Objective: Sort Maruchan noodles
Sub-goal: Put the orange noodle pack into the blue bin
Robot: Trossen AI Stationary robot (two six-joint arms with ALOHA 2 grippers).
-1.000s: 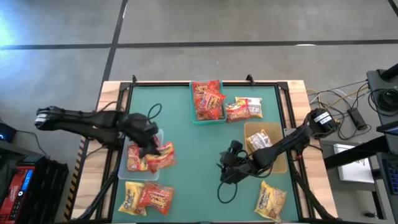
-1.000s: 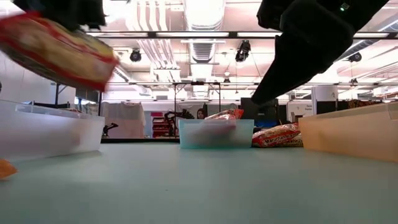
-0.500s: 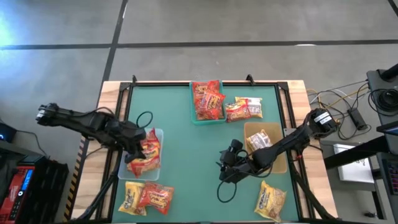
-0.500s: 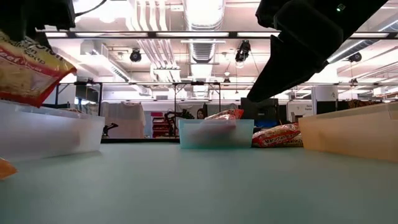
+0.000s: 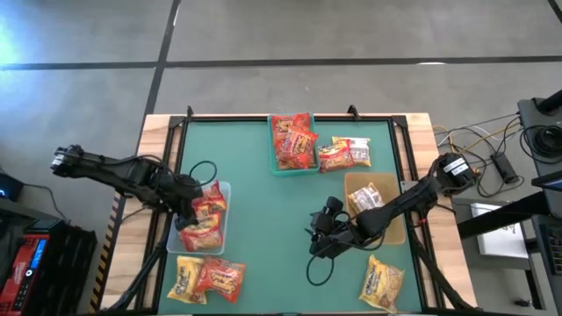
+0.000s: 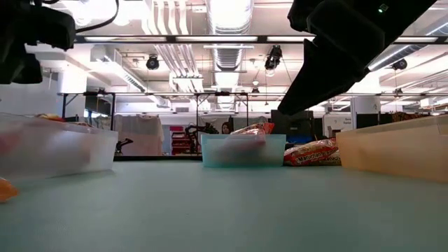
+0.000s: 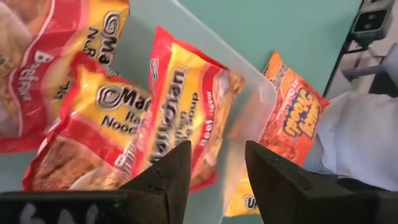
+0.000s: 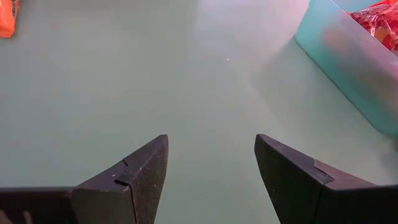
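Observation:
My left gripper [image 5: 193, 211] [image 7: 217, 150] hangs open just above the clear bin [image 5: 219, 188] at the table's left. Red-and-yellow Maruchan packets [image 7: 180, 106] lie inside the bin under the fingers, and nothing is between them. My right gripper [image 5: 318, 237] [image 8: 211, 142] waits open over bare green mat right of centre. More packets fill the teal bin [image 5: 274, 162] at the far edge. Others lie beside it [image 5: 344, 154], in the tan bin [image 5: 373, 198], and loose near the front edge [image 5: 209, 278] [image 5: 383, 283].
The three bins stand on the green mat: clear [image 6: 56, 147] on the left, teal [image 6: 241, 149] far centre, tan [image 6: 395, 147] on the right. An orange packet [image 7: 292, 112] lies outside the clear bin's wall. Bare mat spans the middle between the arms.
My left gripper has carried a red-and-yellow packet from beside the clear bin's right wall leftward over the bin. The packet has left the fingers and now lies in the bin with the others. My right arm has kept still.

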